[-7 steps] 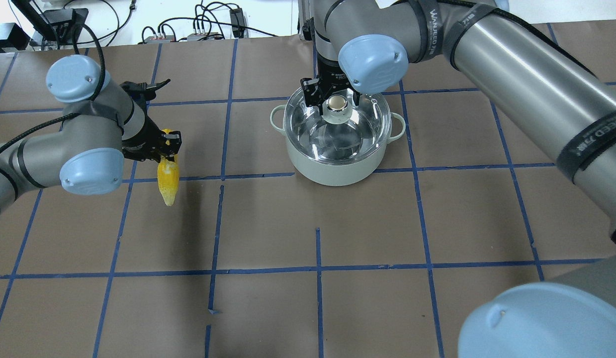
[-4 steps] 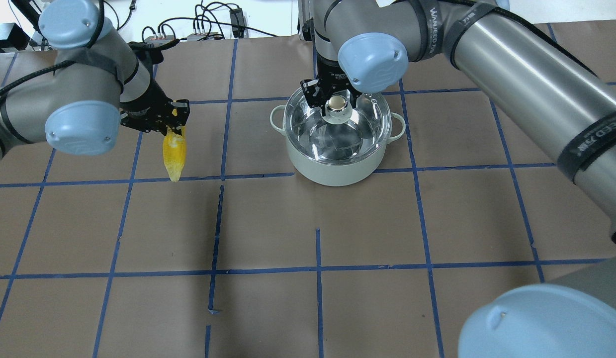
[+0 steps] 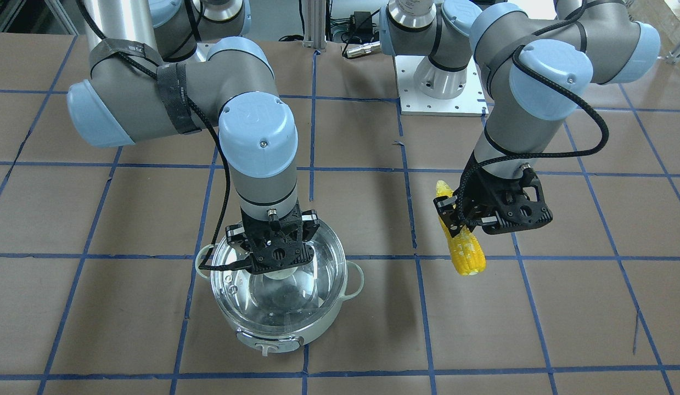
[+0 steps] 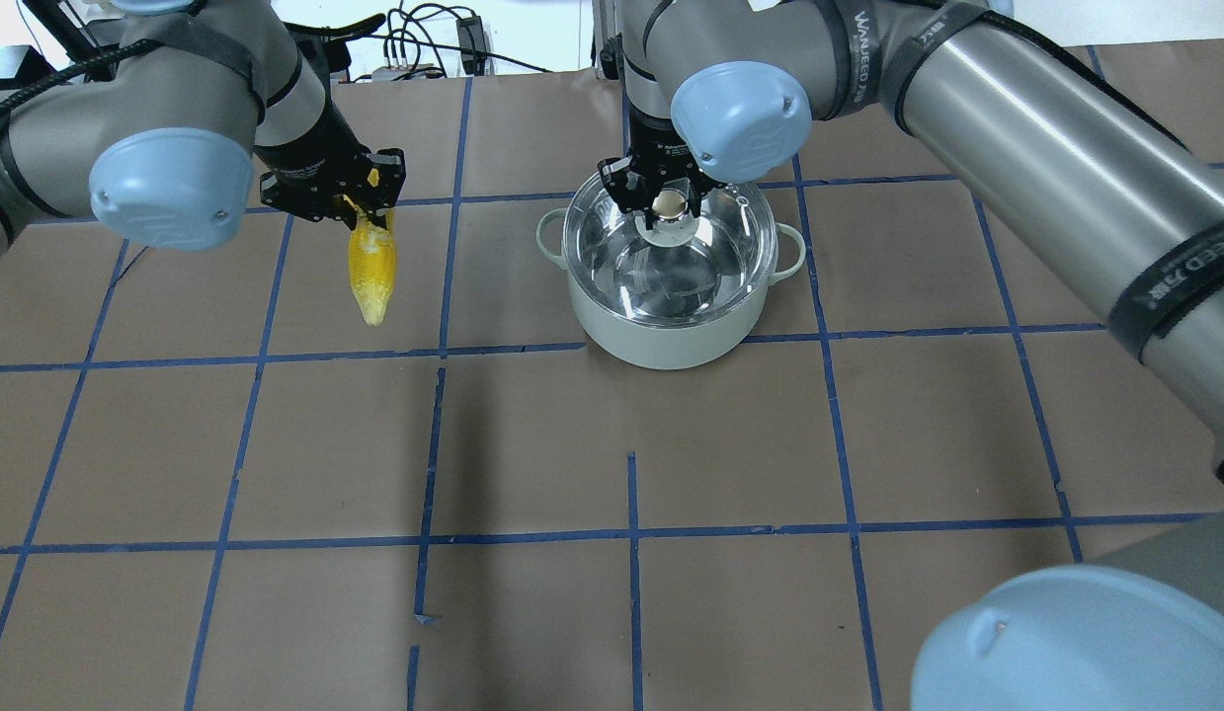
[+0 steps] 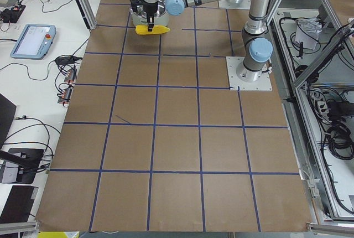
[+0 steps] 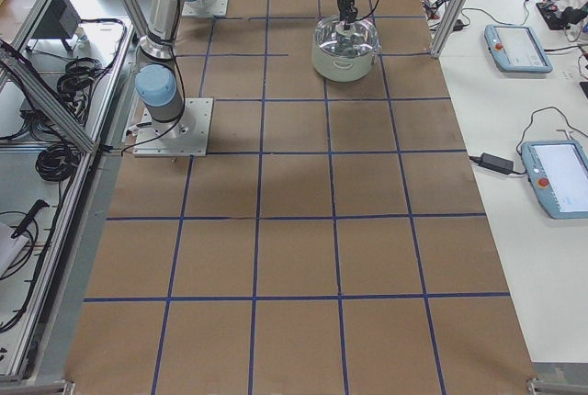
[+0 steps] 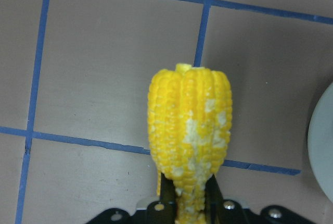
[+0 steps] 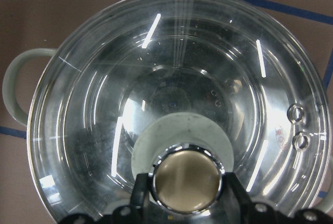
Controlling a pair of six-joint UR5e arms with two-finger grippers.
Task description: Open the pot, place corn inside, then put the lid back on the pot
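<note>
Lid (image 4: 671, 265): likely fragile, slick glass, seated on pot (image 4: 661, 341), right fingers (image 8: 141, 199) closed on its knob (image 8: 186, 178), the sensible hold | corn (image 4: 370, 272): light, stiff, left fingers (image 3: 445, 207) gripping near its middle, aloft left of pot.

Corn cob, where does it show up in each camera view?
Front-facing: corn right of centre.
Overhead: corn upper left.
Exterior left: corn at top, left of centre.
Exterior right: not visible.
Left wrist: corn at centre.
Right wrist: not in it.
Shared landmark: the pot, right of the corn overhead, left of it front-facing.
</note>
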